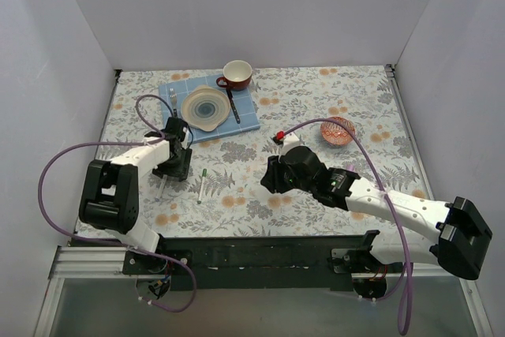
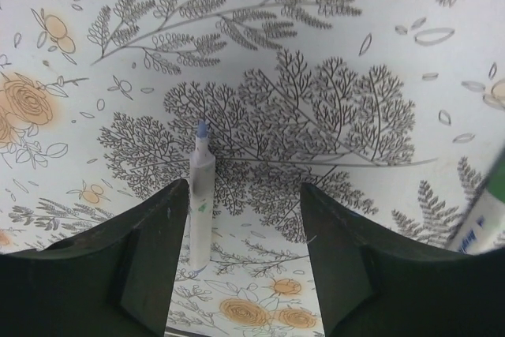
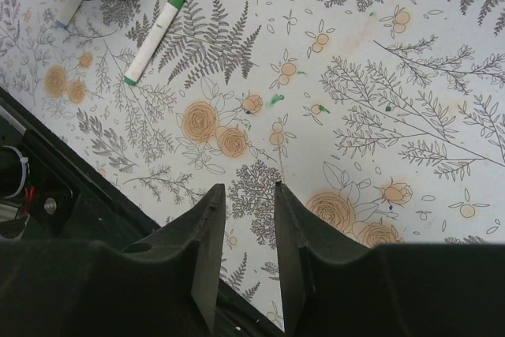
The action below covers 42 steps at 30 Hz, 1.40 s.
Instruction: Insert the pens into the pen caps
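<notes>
A slim white pen with a small blue tip (image 2: 200, 195) lies on the flowered cloth between my left gripper's open fingers, close against the left finger (image 2: 154, 242); it shows faintly in the top view (image 1: 162, 187). My left gripper (image 2: 243, 187) (image 1: 168, 171) is low over it and holds nothing. A second white pen with a green end (image 1: 201, 185) (image 3: 156, 31) (image 2: 485, 211) lies just to the right. My right gripper (image 3: 250, 187) (image 1: 267, 179) hovers over bare cloth, its jaws a narrow gap apart and empty. A small pink-lilac object, perhaps a cap, is in view just behind my right arm.
A blue placemat (image 1: 245, 120) at the back holds a plate (image 1: 205, 108), a fork and a dark-handled knife (image 1: 233, 106), with a red cup (image 1: 237, 74) behind. A red patterned bowl (image 1: 338, 131) sits right of centre. The black base rail (image 1: 260, 252) runs along the near edge.
</notes>
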Available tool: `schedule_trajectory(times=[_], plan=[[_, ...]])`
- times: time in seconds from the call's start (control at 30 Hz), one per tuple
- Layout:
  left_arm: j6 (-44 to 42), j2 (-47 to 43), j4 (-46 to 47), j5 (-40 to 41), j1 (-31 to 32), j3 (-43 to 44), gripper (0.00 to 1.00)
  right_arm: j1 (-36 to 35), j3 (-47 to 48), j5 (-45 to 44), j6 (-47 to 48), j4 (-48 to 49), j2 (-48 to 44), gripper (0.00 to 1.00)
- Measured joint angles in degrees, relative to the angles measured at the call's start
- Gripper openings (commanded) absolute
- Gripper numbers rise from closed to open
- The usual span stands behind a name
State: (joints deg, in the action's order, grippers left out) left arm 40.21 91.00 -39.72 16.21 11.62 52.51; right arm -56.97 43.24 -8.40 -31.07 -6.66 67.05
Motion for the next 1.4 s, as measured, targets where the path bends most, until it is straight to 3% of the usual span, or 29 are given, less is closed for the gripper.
schedule_trajectory(times=[0.17, 0.37, 0.47, 0.5, 0.6, 0.63, 0.7, 1.1, 1.27, 1.4], plan=[[-3.9, -3.9, 1.1, -4.9, -3.5, -4.0, 0.54, 0.0, 0.0, 1.7, 0.0, 0.3, 1.2, 0.38], [-6.9, -1.2, 0.1, -10.1, -8.1, -1.8, 0.47, 0.0, 0.0, 2.2, 0.0, 0.3, 1.1, 0.38], [-8.1, 0.3, -1.1, -12.5, -8.9, -0.5, 0.34, 0.0, 0.0, 2.1, 0.0, 0.2, 0.5, 0.38], [-8.3, 0.4, -1.2, -13.1, -8.9, -0.3, 0.24, 0.0, 0.0, 2.0, 0.0, 0.2, 0.3, 0.38], [-8.9, 0.6, -1.2, -14.8, -8.8, -0.3, 0.18, 0.0, 0.0, 1.9, -0.1, 0.3, -0.2, 0.38], [-8.9, 0.6, -1.2, -15.3, -8.7, -0.3, 0.08, 0.0, 0.0, 1.9, -0.1, 0.4, -0.2, 0.38], [-9.0, 0.6, -1.1, -15.6, -8.2, -0.3, 0.00, 0.0, 0.0, 2.0, -0.1, 0.4, -0.2, 0.38], [-7.7, -2.6, 1.0, -18.0, -5.3, -0.4, 0.00, 0.4, 0.0, 6.8, -0.9, 3.1, 2.2, 0.41], [-5.4, -10.0, 3.5, -24.4, -4.7, 0.8, 0.00, 1.4, -2.1, 13.5, -1.7, 13.9, 3.0, 0.51], [-2.9, -14.8, 6.9, -32.5, -3.8, 1.4, 0.00, 2.1, -3.7, 17.9, -2.2, 23.6, 4.4, 0.53]])
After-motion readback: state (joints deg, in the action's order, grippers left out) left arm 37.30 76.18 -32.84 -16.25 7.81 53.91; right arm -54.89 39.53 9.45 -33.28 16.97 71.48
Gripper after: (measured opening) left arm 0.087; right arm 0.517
